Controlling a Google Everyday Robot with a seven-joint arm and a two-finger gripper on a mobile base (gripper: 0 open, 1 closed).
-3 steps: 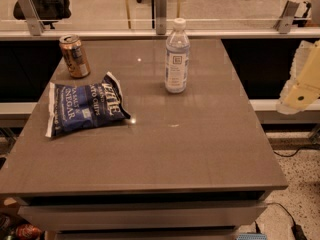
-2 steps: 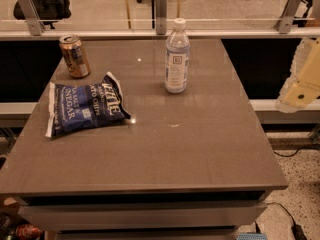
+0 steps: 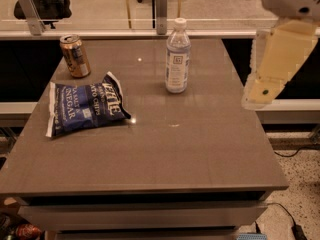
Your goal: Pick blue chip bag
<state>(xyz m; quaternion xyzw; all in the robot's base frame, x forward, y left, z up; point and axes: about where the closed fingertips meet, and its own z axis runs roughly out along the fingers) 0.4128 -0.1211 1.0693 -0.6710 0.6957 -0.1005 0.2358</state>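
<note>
Gripper (image 3: 270, 66): cream-coloured, hanging off the right edge of the table (image 3: 200, 154) as the camera sees it. It is raised above the top and touches nothing. Released or clenched: cannot tell, since the working end does not show plainly. It carries nothing that I can see.

Nearest to it is the water bottle (image 3: 177, 56), upright with a white cap, well apart from the gripper. It stands between the gripper and the things farther across. Being tall and narrow, it is probably what a low sweep would knock.

Past the bottle is the blue chip bag (image 3: 87, 109), flat on the table, across the top from the gripper and near the opposite edge. It is lettering-side up, with white crimped ends at either side. It looks soft and puffed, with no stiff edge to take, so coming from above to pinch the body or a crimp looks sensible.

Farthest out is the copper-coloured can (image 3: 75, 55), upright, just beside the bag's back corner. I cannot tell whether they touch.

Judgement: the reach has begun. A path on the camera side of the bottle would avoid it.
</note>
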